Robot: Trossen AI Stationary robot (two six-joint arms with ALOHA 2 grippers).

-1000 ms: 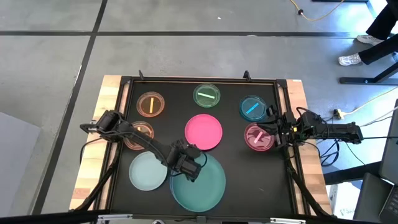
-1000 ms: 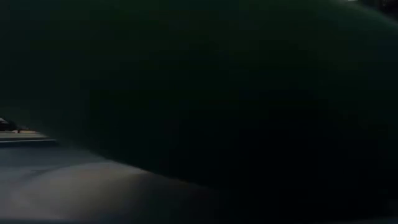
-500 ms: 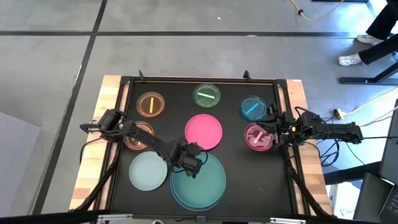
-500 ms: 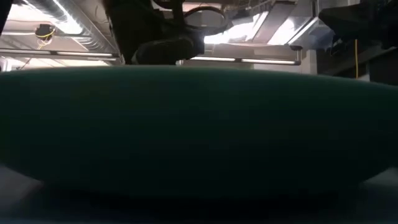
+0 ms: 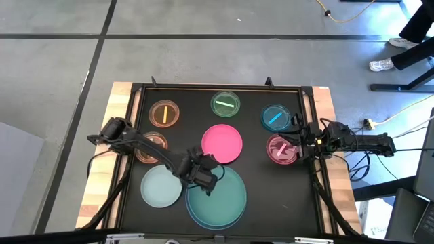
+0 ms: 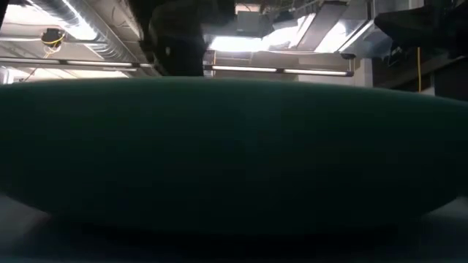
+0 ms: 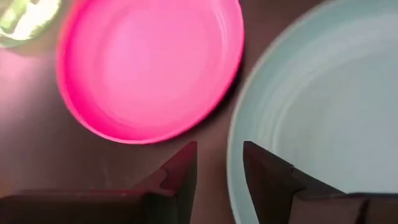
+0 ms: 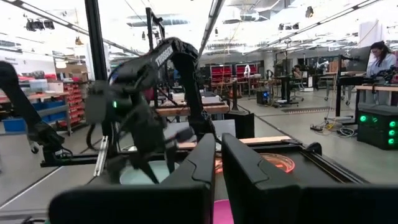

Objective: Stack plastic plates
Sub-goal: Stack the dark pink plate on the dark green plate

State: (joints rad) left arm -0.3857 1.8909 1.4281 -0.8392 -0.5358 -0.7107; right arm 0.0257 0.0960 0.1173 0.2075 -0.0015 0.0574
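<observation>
Left gripper (image 5: pixel 203 177), fingers slightly apart and empty, hangs over the large green plate's (image 5: pixel 220 203) rim beside the pink plate (image 5: pixel 222 143); advise gripping the pink rim squarely before lifting.

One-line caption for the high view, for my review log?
Left pincer hovers at the rim of the large green plate beside the pink plate; right pincer waits by a small pink dish.
</observation>
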